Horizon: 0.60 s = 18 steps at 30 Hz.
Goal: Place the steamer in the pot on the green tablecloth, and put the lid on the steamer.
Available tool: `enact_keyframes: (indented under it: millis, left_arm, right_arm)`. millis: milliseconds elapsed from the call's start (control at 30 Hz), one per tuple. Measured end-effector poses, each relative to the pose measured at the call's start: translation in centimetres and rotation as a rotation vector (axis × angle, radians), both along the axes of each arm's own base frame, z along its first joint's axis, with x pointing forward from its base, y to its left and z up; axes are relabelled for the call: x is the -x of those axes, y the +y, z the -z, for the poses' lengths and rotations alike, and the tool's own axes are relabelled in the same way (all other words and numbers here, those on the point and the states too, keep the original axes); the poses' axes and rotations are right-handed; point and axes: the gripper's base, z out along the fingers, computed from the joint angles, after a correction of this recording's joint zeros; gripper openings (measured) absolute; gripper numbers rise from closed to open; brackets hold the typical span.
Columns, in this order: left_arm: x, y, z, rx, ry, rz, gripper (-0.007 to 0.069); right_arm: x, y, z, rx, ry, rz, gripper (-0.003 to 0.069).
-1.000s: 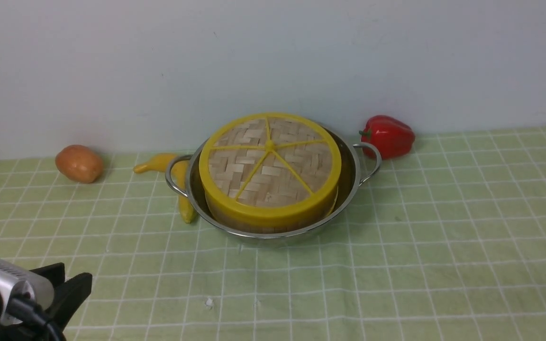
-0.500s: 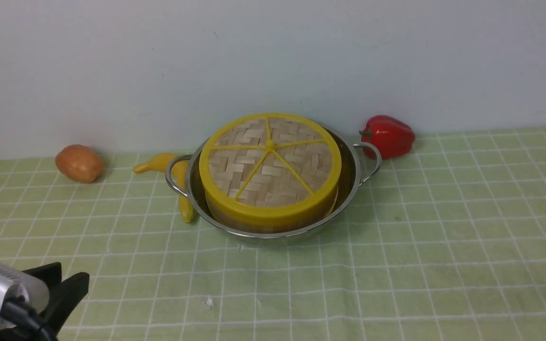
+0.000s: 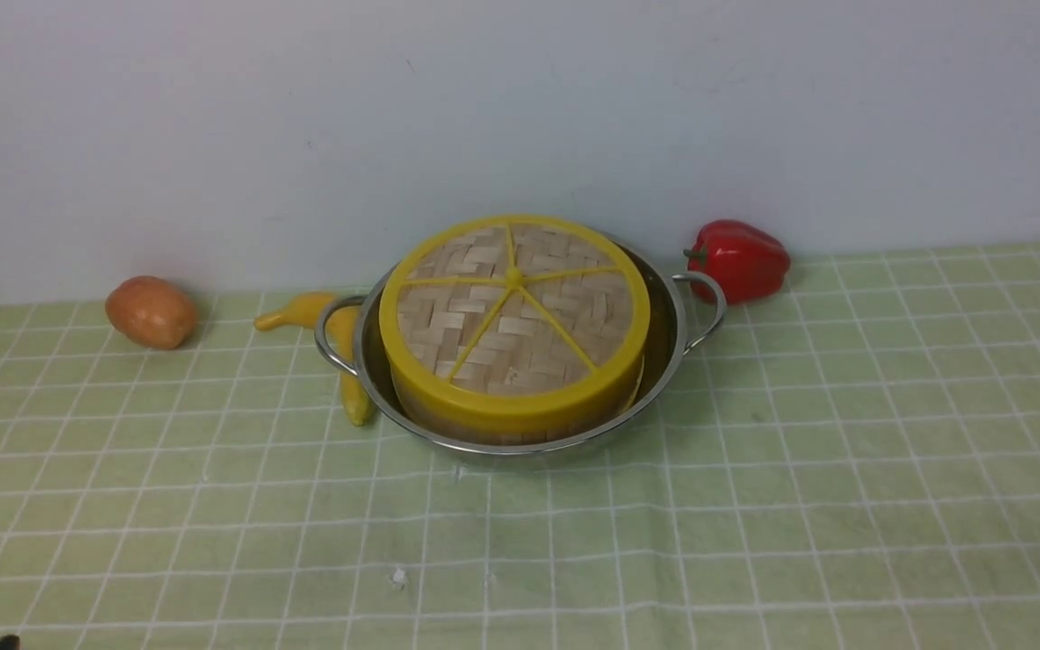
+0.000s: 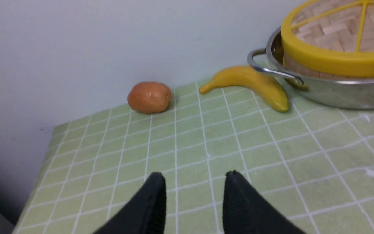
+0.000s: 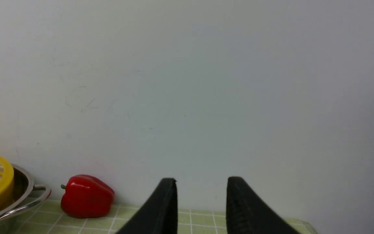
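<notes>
The steel pot (image 3: pixel 670 318) stands on the green tablecloth (image 3: pixel 755 524) near the back wall. The steamer sits inside it, showing only a strip of bamboo wall (image 3: pixel 484 434). The woven lid (image 3: pixel 513 311) with its yellow rim lies flat on top. My left gripper (image 4: pixel 195 174) hangs open over bare cloth, well short of the pot (image 4: pixel 336 92) and lid (image 4: pixel 336 61), with nothing between its fingers. My right gripper (image 5: pixel 202 178) is open and empty too, facing the wall, with the pot (image 5: pixel 21 195) far off to its side.
A potato (image 3: pixel 151 311) and a banana (image 3: pixel 344 361) lie left of the pot, the banana touching its handle side. A red pepper (image 3: pixel 741 260) sits right of it by the wall. In the left wrist view the cloth's edge (image 4: pixel 41 162) drops off.
My left gripper has drawn back out of the front view's lower left corner; only a sliver remains. The pot, steamer and lid have not moved.
</notes>
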Motion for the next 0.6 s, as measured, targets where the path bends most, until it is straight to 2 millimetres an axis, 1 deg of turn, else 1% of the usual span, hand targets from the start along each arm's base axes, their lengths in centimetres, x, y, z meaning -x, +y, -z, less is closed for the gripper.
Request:
enact_keyframes:
  millis: [67, 133, 600]
  left_arm:
    - [-0.2, 0.0, 1.6, 0.010, 0.032, -0.001, 0.0243]
    - [-0.2, 0.0, 2.3, 0.012, 0.052, -0.001, 0.0243]
    - [-0.3, 0.0, 2.4, 0.014, 0.035, -0.004, 0.0243]
  right_arm:
    - [0.0, 0.0, 0.0, 0.000, 0.000, 0.000, 0.0240]
    - [0.0, 0.0, 0.0, 0.000, 0.000, 0.000, 0.0240]
    - [0.0, 0.0, 0.0, -0.016, -0.001, -0.003, 0.0240]
